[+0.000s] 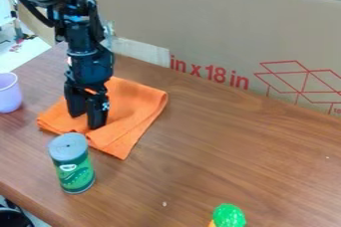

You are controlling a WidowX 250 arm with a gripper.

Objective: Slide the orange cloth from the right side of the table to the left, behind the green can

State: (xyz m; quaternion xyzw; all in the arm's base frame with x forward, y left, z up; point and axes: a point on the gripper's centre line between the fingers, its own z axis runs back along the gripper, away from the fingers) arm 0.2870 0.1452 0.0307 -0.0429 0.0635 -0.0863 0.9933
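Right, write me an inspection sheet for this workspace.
Surface: wood-grain table, a few pale specks on it
Job's things: orange cloth, rumpled, one part folded over
Clutter: upright green can in front of the cloth; light purple cup at the left edge; green-topped object at the bottom edge, partly cut off
Gripper: black gripper at the cloth, fingers apart
Cables: black cable beside the arm
Surroundings: cardboard panel behind the table

The jointed arm (pixel 88 66) is black — dark cable (pixel 28 6) curving alongside, blocky black fingers (pixel 98 116).
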